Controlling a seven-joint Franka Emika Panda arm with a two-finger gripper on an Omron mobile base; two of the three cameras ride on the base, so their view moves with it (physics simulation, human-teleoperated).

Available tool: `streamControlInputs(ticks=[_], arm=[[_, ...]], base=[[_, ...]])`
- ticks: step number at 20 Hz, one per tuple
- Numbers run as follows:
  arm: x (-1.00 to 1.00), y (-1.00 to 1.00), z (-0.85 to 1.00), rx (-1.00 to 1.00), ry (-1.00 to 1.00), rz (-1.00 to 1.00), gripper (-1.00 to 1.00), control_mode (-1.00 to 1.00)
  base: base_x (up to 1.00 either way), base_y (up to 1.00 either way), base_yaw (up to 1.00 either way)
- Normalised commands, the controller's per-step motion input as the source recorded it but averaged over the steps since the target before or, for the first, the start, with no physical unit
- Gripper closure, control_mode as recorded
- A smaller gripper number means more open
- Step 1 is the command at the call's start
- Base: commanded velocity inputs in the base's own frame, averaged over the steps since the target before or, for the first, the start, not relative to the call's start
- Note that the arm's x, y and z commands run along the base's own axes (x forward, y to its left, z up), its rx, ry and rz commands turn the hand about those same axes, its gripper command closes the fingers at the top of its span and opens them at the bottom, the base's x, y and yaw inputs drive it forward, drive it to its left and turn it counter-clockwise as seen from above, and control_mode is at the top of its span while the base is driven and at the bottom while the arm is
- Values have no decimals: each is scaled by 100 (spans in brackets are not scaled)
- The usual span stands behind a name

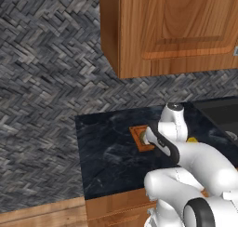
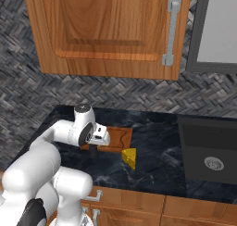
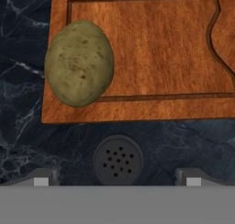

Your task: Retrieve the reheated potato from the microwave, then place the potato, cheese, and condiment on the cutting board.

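board [image 3: 151,48]: right side bare | obstacles: potato [image 3: 79,62] on left end, condiment [image 3: 117,159] beside near edge

The potato [image 3: 79,63], an olive-tan speckled oval, lay on the orange-brown cutting board [image 3: 156,48], ahead of the left fingertip [image 3: 41,178] and overlapping the board's groove. The board lay flat on the dark counter beyond both fingertips. The condiment [image 3: 118,159], a dark round perforated cap seen from above, stood between the fingertips, just short of the board's edge. The cheese [image 2: 130,157], a yellow wedge, lay beside the board.
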Motion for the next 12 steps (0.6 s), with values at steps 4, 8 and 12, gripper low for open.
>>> streamControlInputs(ticks=[4,8,12], arm=[[0,0,-15,0,3,0,-100,-100],[0,0,-15,0,2,0,-100,-100],[0,0,-13,0,2,0,-100,-100]], base=[[0,0,0],[0,0,0],[0,0,0]])
